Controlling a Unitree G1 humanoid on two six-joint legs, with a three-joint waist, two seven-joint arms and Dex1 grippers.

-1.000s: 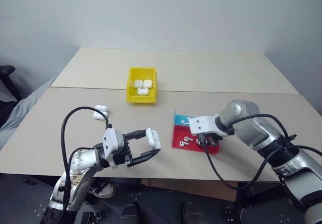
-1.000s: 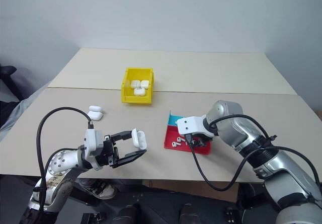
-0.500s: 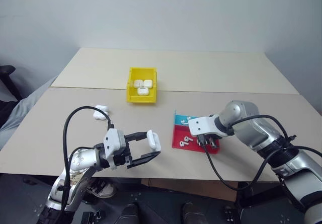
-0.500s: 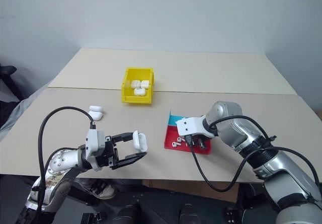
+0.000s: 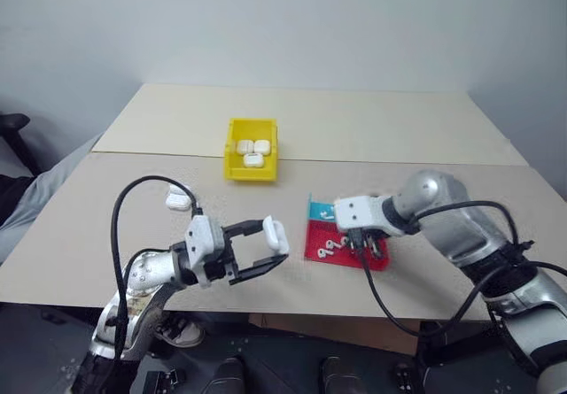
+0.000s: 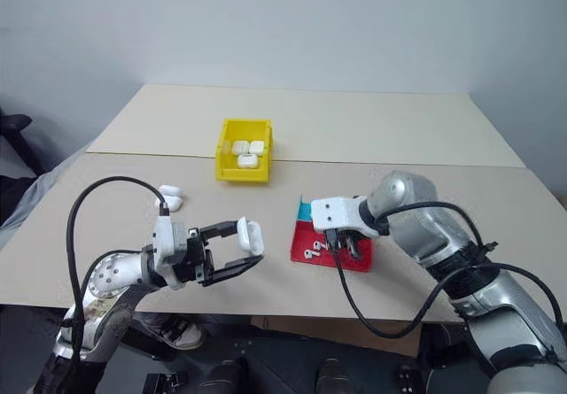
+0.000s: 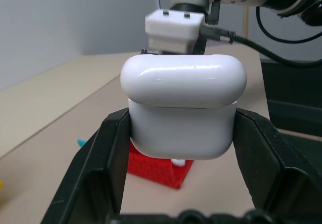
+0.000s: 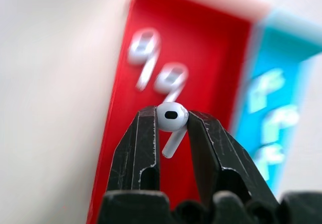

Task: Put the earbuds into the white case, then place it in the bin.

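Note:
My left gripper is shut on the white case, holding it by its sides above the table's near edge, lid uppermost. My right gripper hovers over the red part of the tray, pointing down, shut on one white earbud pinched by its head with the stem hanging. Two more earbuds lie on the red part below it, and others lie on the teal part. The yellow bin stands farther back at the middle of the table.
Three white cases lie inside the bin. Two more white cases rest on the table to the left, behind my left arm. A black cable loops over each arm. The table's front edge runs just under both grippers.
My right gripper has closed on an earbud and lifted it off the red tray. My left gripper has risen a little with the case.

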